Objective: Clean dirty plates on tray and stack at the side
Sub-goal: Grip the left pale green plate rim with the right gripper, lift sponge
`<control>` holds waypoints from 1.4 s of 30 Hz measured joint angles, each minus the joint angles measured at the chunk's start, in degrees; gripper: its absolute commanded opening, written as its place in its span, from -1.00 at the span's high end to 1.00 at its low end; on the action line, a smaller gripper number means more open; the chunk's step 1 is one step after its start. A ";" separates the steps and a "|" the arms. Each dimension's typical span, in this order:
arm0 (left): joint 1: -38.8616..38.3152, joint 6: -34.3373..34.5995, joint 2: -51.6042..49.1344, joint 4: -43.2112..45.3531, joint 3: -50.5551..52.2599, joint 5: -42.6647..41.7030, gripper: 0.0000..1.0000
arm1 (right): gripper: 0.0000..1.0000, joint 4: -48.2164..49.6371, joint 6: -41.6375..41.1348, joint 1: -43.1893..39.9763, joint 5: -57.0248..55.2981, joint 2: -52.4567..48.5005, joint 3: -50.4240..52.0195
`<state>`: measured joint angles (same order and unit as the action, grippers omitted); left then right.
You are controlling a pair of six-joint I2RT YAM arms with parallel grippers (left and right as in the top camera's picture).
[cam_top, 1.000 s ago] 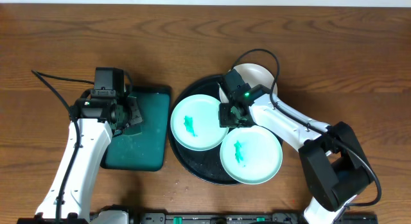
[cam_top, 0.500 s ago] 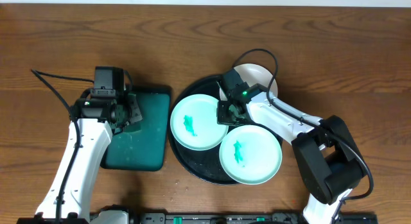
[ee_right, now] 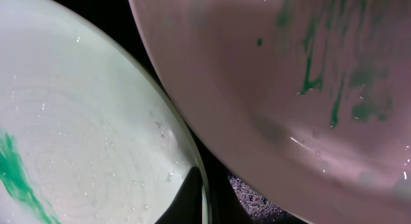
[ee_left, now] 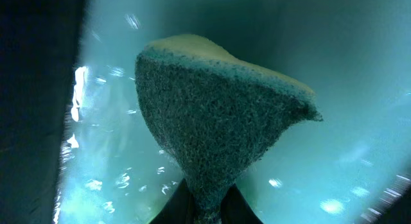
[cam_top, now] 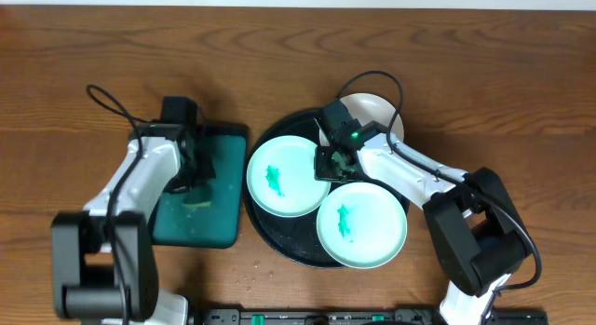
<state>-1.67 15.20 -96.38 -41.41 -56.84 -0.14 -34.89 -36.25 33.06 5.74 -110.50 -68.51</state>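
Black, round and raised at the rim, the tray (cam_top: 287,246) is sitting mid-worktop (cam_top: 484,64), carrying all three smeared plates. The right arm is stretching diagonally from the near right corner, its wrist tipping down between them. Its right fingers (ee_right: 191,192) are pinching narrow on the rim of a mint-green plate (ee_right: 77,108), just beside the white plate (ee_right: 270,89); which mint one, I cannot tell. The left arm is folding sharply at the elbow over the teal tray (cam_top: 200,227), its left fingers (ee_left: 178,208) squeezing a sponge (ee_left: 212,121) over the wet teal surface.
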 measured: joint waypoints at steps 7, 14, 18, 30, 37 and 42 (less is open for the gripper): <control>0.00 0.02 -3.48 0.55 -0.07 0.13 0.86 | 0.98 -0.09 0.00 0.00 0.00 0.00 0.00; 0.00 0.11 0.85 -2.54 -0.07 -0.28 0.86 | 0.97 -0.26 0.00 0.00 0.02 0.00 -0.07; 0.00 0.28 9.99 -4.20 -0.07 -0.76 0.86 | 0.98 -0.28 0.02 0.00 0.02 0.00 -0.09; -1.84 -0.68 33.70 -1.40 -0.07 -0.96 0.86 | 0.98 -0.37 0.04 0.00 0.02 -0.02 -0.13; -1.90 -1.75 36.54 -0.76 -0.07 -0.94 0.86 | 0.97 -0.37 0.07 0.00 0.02 -0.02 -0.13; -1.90 -1.75 36.44 -0.74 -0.07 -0.94 0.85 | 0.98 -0.37 0.07 0.00 0.02 -0.02 -0.13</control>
<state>-3.57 13.45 -59.94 -42.15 -56.90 -1.08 -35.27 -36.18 33.06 5.76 -110.52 -68.64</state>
